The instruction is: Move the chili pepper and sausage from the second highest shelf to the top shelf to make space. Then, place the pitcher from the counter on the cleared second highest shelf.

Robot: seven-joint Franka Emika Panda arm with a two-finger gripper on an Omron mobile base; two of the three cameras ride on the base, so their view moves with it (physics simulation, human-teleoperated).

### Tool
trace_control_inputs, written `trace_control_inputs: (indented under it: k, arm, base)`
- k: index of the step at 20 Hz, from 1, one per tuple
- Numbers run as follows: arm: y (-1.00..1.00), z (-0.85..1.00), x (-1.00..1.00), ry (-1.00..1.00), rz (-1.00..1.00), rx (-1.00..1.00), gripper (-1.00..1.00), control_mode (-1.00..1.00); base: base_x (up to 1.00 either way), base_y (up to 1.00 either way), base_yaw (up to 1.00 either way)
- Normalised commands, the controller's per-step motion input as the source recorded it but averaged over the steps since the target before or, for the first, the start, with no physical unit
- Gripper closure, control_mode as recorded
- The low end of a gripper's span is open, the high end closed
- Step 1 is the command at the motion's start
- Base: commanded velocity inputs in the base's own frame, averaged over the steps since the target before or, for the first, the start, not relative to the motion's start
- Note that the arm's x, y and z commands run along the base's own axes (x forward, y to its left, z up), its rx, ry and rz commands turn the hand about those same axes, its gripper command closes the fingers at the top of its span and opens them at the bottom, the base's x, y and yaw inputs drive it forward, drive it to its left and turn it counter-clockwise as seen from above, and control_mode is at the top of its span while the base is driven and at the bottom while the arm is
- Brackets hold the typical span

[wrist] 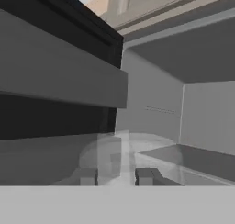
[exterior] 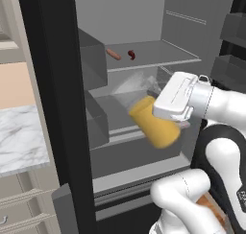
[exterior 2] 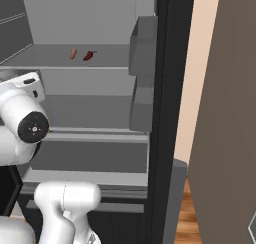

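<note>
The pitcher [exterior: 153,120] is being carried tipped on its side inside the open fridge, orange-yellow liquid toward the camera and the clear rim pointed in over the second shelf [exterior: 120,103]. It's pinched by the gripper [wrist: 115,176] at the handle, and in the hand view both dark fingertips [wrist: 86,176] are seen pressed against the clear handle, so the claw is closed on it, not spread.

Up on the top shelf [exterior: 158,60], the sausage [exterior: 113,54] and the chili pepper [exterior: 131,55] are laid side by side, close but apart, sausage to the left. From the right base view the same pair is seen, sausage [exterior 2: 73,53] then pepper [exterior 2: 89,55].

The marble counter [exterior: 21,137] is seen off to the left, past the black fridge door [exterior: 53,94].
</note>
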Motion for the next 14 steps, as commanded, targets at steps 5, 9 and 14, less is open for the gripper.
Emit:
trace_control_inputs:
  k: [5,9,14]
  arm:
    - [0.36,-0.30,0.00,-0.08,0.24,0.09,1.00,-1.00]
    - [-0.11,-0.11,-0.05,-0.05,0.15,0.11,1.00,-1.00]
    - [-0.29,-0.16,0.00,-0.01,0.10,0.12,1.00,-1.00]
  base:
    - [0.00,0.00,0.00]
    - [0.00,0.00,0.00]
    - [0.00,0.00,0.00]
